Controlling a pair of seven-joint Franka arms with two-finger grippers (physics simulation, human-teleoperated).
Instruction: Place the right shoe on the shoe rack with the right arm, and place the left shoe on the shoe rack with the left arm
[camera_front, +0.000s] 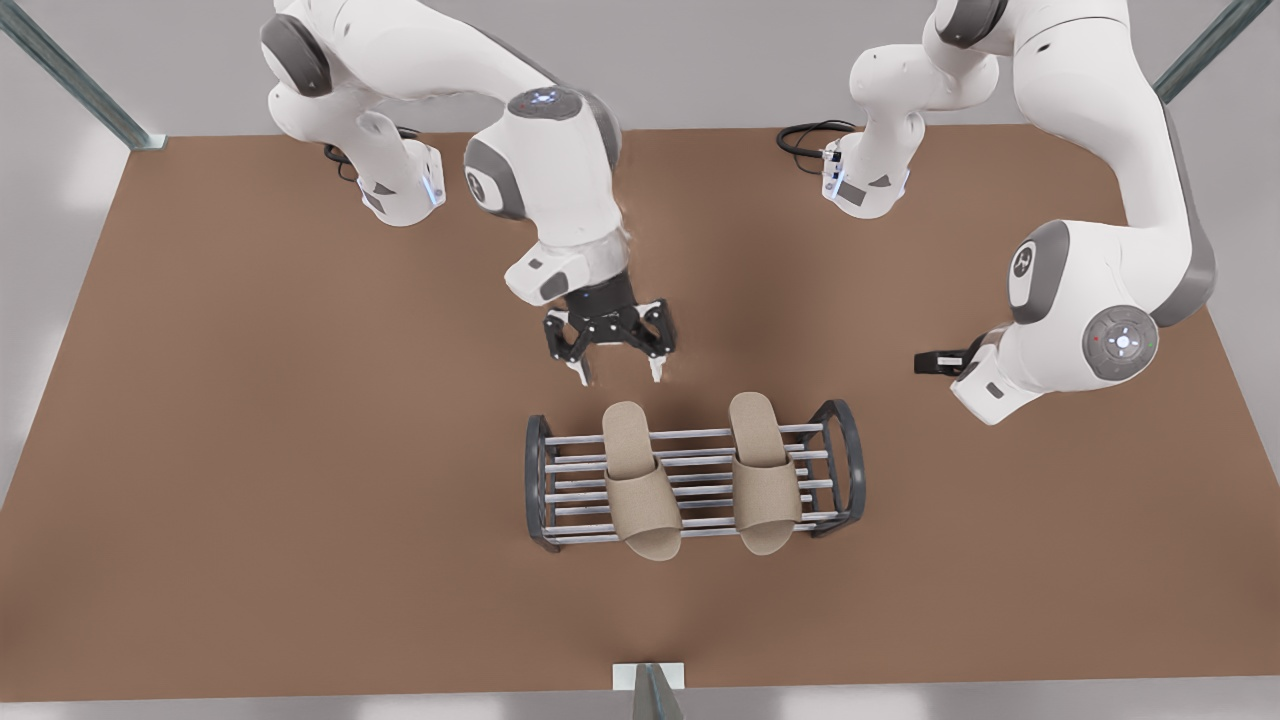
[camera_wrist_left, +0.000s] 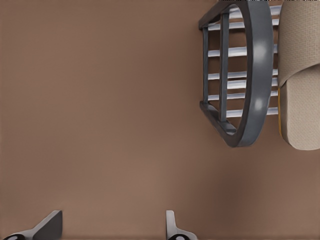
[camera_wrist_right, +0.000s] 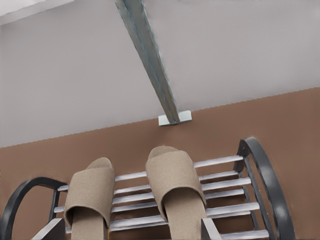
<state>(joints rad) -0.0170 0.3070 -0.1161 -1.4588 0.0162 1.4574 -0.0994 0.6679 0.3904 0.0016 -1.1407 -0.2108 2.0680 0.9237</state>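
two beige slippers lie side by side across the rack (camera_front: 700, 435), which sits on a brown table (camera_front: 300, 450). the right shoe (camera_front: 635, 480) is on the half of the rack toward the front view's left, and the left shoe (camera_front: 765, 470) is on the other half, with a gap between them. each rests flat on the silver bars, heel toward the arms. the strapped toe ends poke a little past the rack's far edge, so the bars carry most of each sole.

the right gripper (camera_front: 620, 375) hovers just behind the rack on the arms' side, in line with the right shoe's heel. its fingers are spread wide with nothing between them, which suggests the shoe has been let go. its wrist view looks along both slippers from the heel end.

the left gripper (camera_front: 935, 362) hangs well off the rack's end nearest the left shoe, turned sideways. its wrist view shows its fingers (camera_wrist_left: 50, 225) apart over bare table, with the rack's dark end frame and the left shoe's edge off to one side. it holds nothing and seems to be waiting.

both placements look done.
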